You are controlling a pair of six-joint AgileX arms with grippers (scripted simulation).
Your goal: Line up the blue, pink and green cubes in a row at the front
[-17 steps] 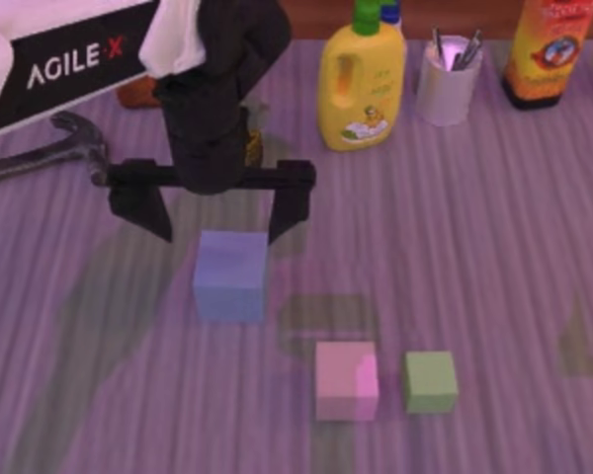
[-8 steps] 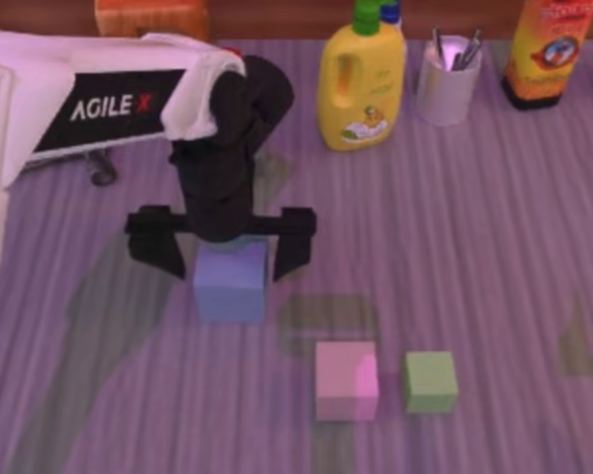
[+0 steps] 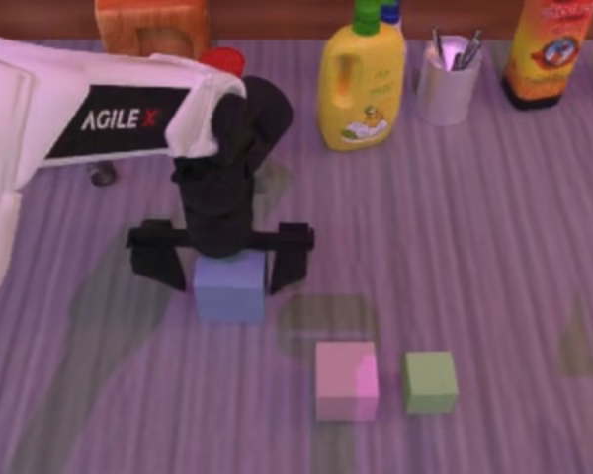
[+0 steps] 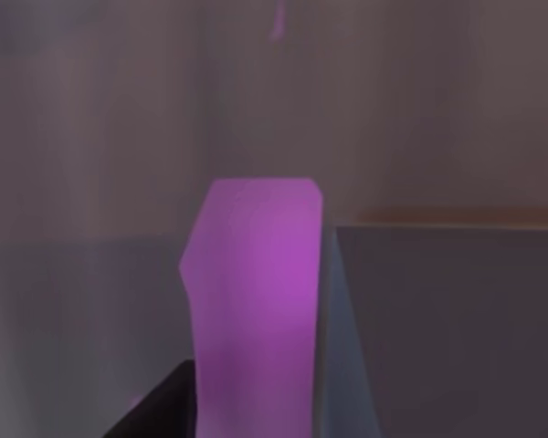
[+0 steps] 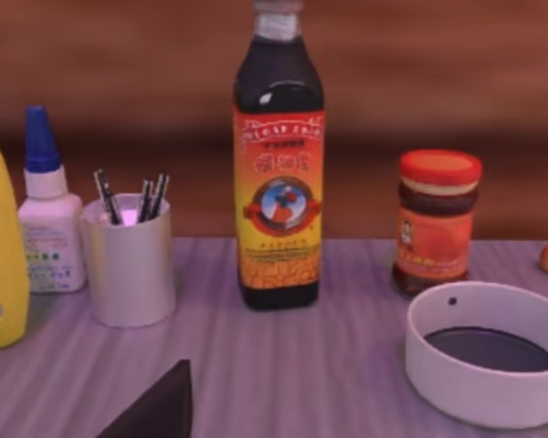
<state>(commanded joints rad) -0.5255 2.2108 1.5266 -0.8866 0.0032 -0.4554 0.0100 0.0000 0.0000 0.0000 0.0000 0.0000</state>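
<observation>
Over the purple worktop, the left gripper sits low on the blue cube left of centre, fingers spread apart on either side, not touching its faces. Toward the front, the pink cube and smaller green cube sit just beside each other. No right gripper shows from above.

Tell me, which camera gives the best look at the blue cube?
The top view: the blue cube sits between the left gripper's open fingers. The left wrist view shows only a close blur, perhaps its side. The right wrist view misses it.
</observation>
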